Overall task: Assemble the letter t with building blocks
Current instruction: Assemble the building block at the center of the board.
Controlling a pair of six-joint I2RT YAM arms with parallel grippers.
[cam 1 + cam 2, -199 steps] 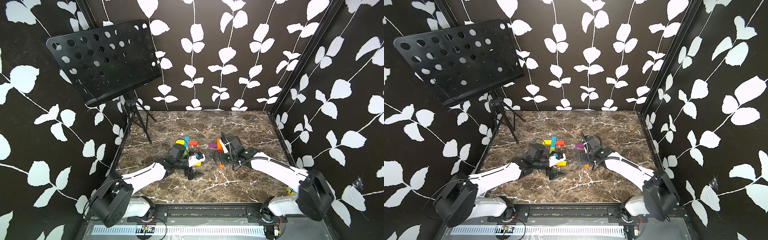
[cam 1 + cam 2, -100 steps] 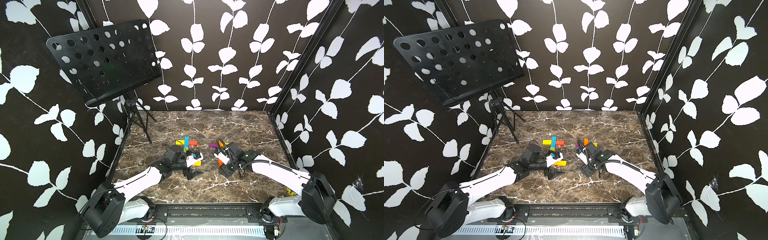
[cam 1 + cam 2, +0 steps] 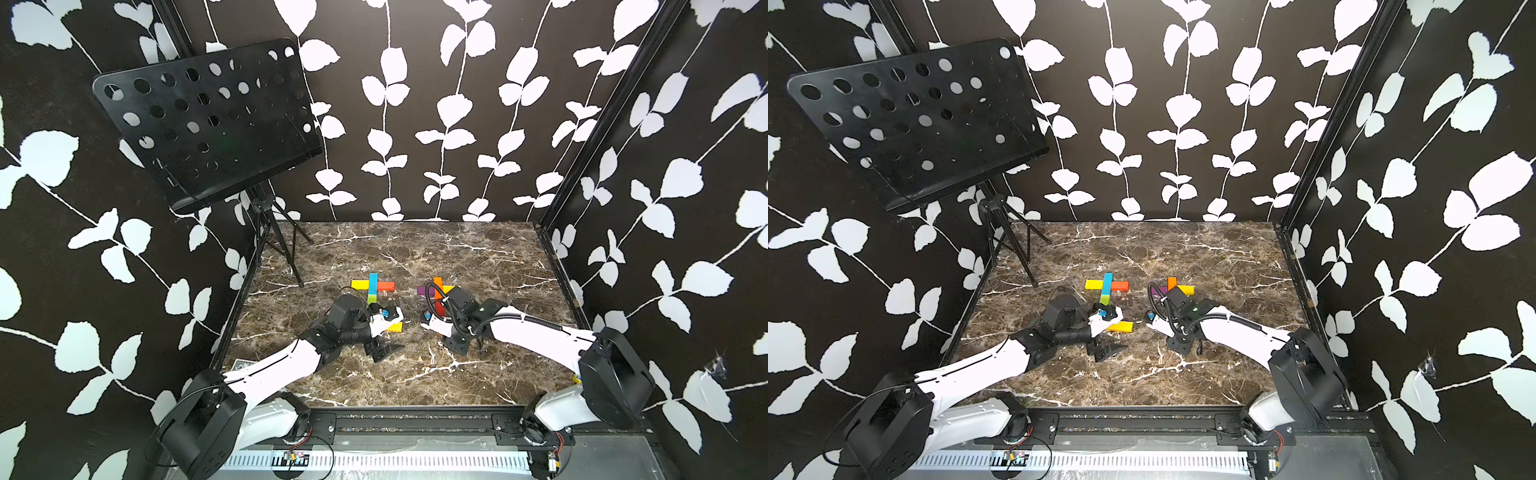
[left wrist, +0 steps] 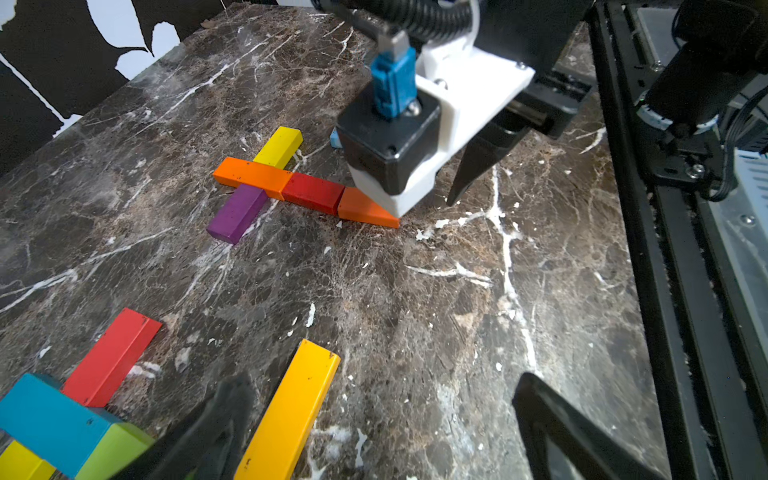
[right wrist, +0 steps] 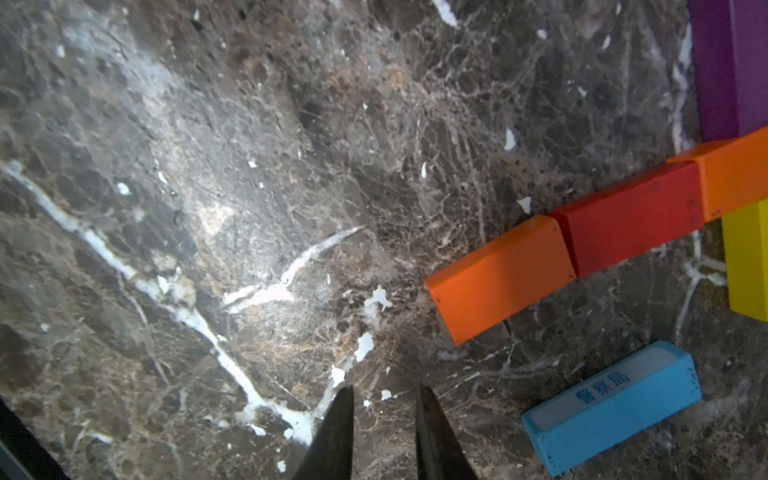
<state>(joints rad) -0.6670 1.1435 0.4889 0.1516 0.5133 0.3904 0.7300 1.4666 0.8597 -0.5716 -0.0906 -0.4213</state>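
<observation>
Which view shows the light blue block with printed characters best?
The right wrist view: the light blue block lies whole, print visible. The left wrist view shows only a corner; both top views hide it.

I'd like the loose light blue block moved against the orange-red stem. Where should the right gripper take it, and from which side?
Grip the light blue block at mid-length across its two long sides, straight from above. It lies flat on the table, clear of the orange end block, so both sides are free and parallel. Open the right gripper first.
</observation>
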